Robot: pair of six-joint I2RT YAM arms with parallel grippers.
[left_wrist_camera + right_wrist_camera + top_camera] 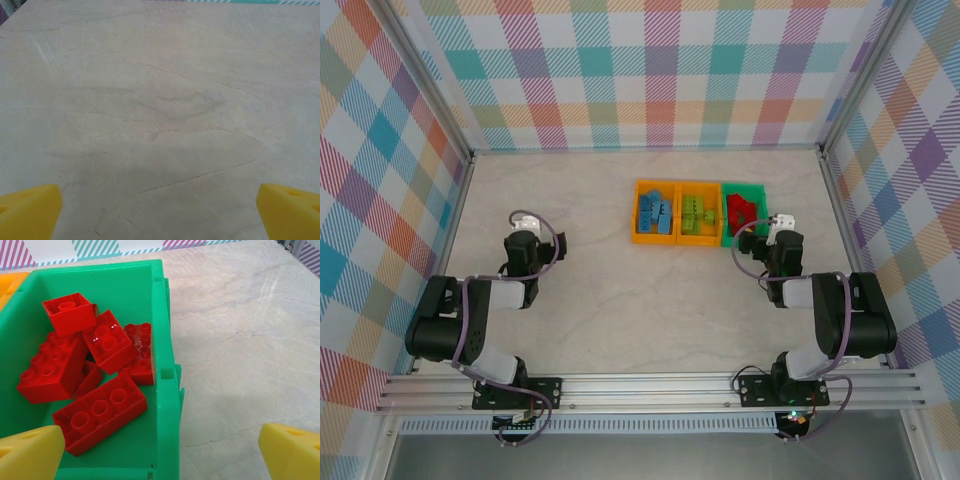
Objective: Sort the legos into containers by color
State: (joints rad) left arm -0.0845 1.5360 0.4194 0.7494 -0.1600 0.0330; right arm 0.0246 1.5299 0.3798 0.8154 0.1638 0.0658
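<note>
- how much room does the right gripper (160, 454) have?
- plenty on one side. its yellow fingers (292, 450) stand wide apart. ahead of the right-hand finger bare table (250, 340) stretches off, with the checked side wall (885, 180) well beyond it.
- and the other side?
- ahead of the left-hand finger is the green bin (167, 390). its right wall runs straight away from about midway between the fingers.
- so the bin lies lengthwise away from them?
- yes, long axis pointing away, open top up. the red legos (100, 347) lie heaped inside, left of that wall, tilted every which way. the nearest long one lies slantwise just ahead of the left-hand finger.
- the other colours?
- an orange bin (699, 241) with green legos (696, 212) sits right against the green bin's far left side. a second orange bin (655, 240) with blue legos (656, 212) comes after it.
- the left gripper (160, 214)?
- its fingers (30, 212) are spread wide too, open table ahead of them, the bins well off to their right.
</note>
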